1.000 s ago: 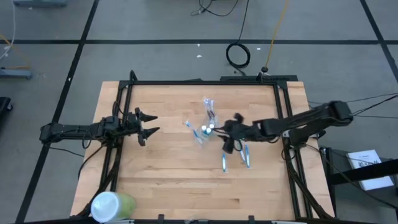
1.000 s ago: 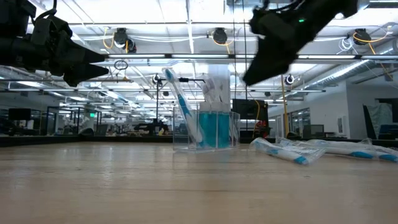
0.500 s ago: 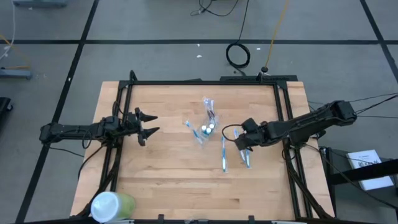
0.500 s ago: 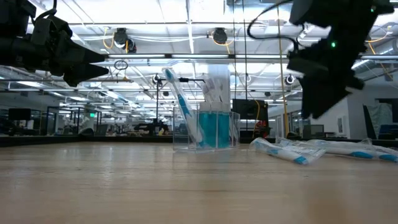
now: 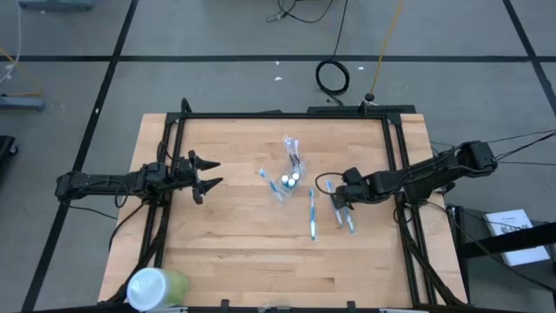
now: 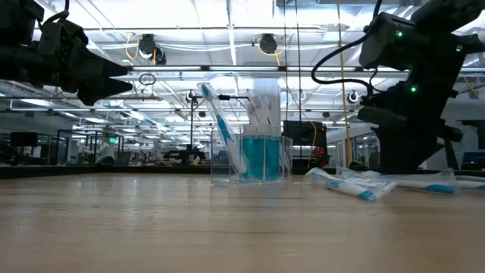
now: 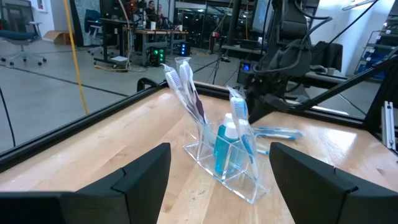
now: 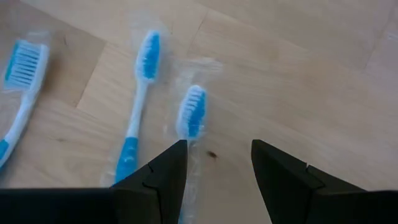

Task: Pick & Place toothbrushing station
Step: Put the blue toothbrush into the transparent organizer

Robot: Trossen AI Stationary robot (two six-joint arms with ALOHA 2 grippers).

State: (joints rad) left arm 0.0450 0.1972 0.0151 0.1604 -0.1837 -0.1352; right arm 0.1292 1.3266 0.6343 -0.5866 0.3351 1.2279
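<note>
Three slim blue-and-white toothbrushes in crinkly clear wrap lie flat on the pale wood-plank counter, long axes roughly parallel, heads away from the right pincer, spread just over them. The clear holder stands mid-counter, brushes upright. The left pincer waits apart.

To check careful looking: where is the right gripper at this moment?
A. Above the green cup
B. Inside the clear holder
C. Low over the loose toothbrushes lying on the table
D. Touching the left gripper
C: the right gripper, fingers apart, sits just above the loose toothbrushes on the table.
</note>
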